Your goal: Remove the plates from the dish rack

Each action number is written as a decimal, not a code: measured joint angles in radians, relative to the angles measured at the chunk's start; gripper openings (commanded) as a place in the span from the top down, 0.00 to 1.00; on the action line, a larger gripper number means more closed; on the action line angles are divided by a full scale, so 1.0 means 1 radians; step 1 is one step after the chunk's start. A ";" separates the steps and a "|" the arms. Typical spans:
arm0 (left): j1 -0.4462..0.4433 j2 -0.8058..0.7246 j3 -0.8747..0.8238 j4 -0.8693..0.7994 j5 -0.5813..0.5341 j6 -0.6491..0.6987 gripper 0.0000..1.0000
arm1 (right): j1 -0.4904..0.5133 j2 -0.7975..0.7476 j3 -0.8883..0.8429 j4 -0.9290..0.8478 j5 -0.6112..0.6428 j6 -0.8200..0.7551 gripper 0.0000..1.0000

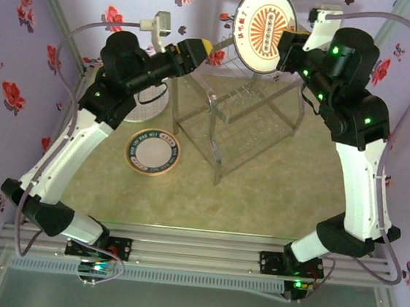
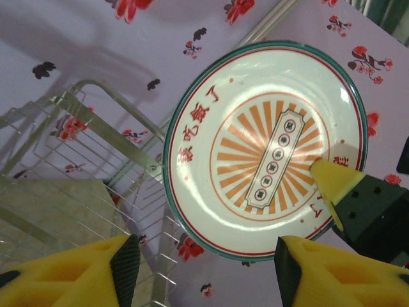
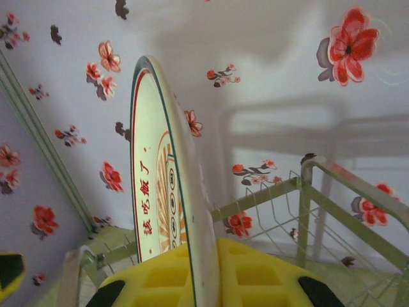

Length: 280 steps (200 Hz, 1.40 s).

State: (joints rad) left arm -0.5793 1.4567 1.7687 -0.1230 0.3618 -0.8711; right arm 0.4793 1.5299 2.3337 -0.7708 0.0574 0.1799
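Observation:
A white plate with an orange sunburst centre [image 1: 266, 29] hangs upright in the air above the back of the dish rack [image 1: 238, 120]. My right gripper [image 1: 290, 41] is shut on its right rim. In the right wrist view the plate [image 3: 153, 173] stands edge-on, clamped between the yellow fingers [image 3: 160, 278] of that gripper [image 3: 204, 275]. My left gripper [image 1: 205, 51] is open a little to the left of the plate and holds nothing. From the left wrist the plate [image 2: 268, 147] faces me just beyond that gripper [image 2: 204, 268], with a right fingertip [image 2: 339, 182] on the plate's rim.
A dark-rimmed plate [image 1: 152, 152] lies flat on the table left of the rack. A white grid plate [image 1: 148, 103] lies partly under my left arm. Floral walls close in at the back and sides. Rack wires [image 2: 83, 166] run below and to the right of the left gripper.

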 measured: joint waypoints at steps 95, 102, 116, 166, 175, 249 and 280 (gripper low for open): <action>-0.002 0.121 0.087 0.063 0.066 -0.127 0.41 | -0.142 0.023 -0.017 0.104 -0.394 0.331 1.00; -0.002 0.123 0.088 0.064 0.068 -0.130 0.42 | -0.143 0.025 -0.022 0.109 -0.408 0.345 1.00; -0.002 0.123 0.088 0.064 0.069 -0.139 0.45 | -0.147 0.029 -0.031 0.117 -0.431 0.368 1.00; -0.003 0.128 0.092 0.069 0.073 -0.159 0.68 | -0.164 0.030 -0.075 0.173 -0.489 0.451 1.00; -0.003 0.130 0.097 0.071 0.075 -0.164 0.73 | -0.168 0.031 -0.082 0.179 -0.500 0.464 1.00; -0.003 0.143 0.118 0.078 0.073 -0.216 1.00 | -0.185 0.058 -0.093 0.221 -0.550 0.513 1.00; -0.003 0.145 0.121 0.078 0.073 -0.220 1.00 | -0.187 0.060 -0.093 0.221 -0.552 0.513 0.86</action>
State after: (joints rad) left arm -0.5823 1.6016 1.8896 -0.0448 0.4347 -1.0916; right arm 0.2924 1.5902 2.2410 -0.5495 -0.4942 0.6926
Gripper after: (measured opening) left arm 0.043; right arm 0.108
